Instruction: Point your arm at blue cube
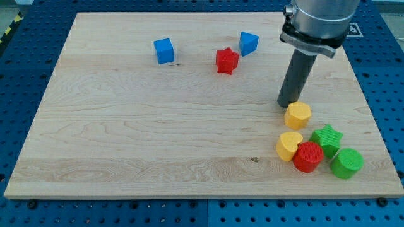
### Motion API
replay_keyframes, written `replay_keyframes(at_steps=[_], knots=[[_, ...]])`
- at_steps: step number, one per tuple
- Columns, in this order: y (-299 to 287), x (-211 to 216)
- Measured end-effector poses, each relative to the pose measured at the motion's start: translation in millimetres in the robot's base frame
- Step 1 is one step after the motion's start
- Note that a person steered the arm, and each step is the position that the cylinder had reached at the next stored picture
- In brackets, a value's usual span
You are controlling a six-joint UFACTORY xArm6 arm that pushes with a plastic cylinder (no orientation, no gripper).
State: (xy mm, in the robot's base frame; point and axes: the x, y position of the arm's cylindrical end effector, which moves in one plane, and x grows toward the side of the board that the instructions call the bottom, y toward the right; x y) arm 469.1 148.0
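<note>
The blue cube (164, 51) sits near the view's top, left of centre, on the wooden board (126, 139). My tip (290, 104) is at the view's right, far to the right of and below the blue cube. It stands just above and left of a yellow hexagonal block (298, 115), touching or nearly touching it. A second blue block, wedge-like (248, 43), lies at the top, right of centre, with a red star block (226, 60) just left of and below it.
A cluster lies at the view's lower right: a yellow heart block (289, 145), a red round block (308, 157), a green star block (327, 139) and a green round block (346, 163). The board's right edge is close to them.
</note>
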Motion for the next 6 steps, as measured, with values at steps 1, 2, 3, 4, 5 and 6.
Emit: replay_keyframes(at_steps=[1,2,3,4,5,6], knots=[[4.8,16.0],[-28.1,4.3],[-111.8,-30.9],[-194.8,-75.5],[-216.1,-119.2],[-211.2,-135.0]])
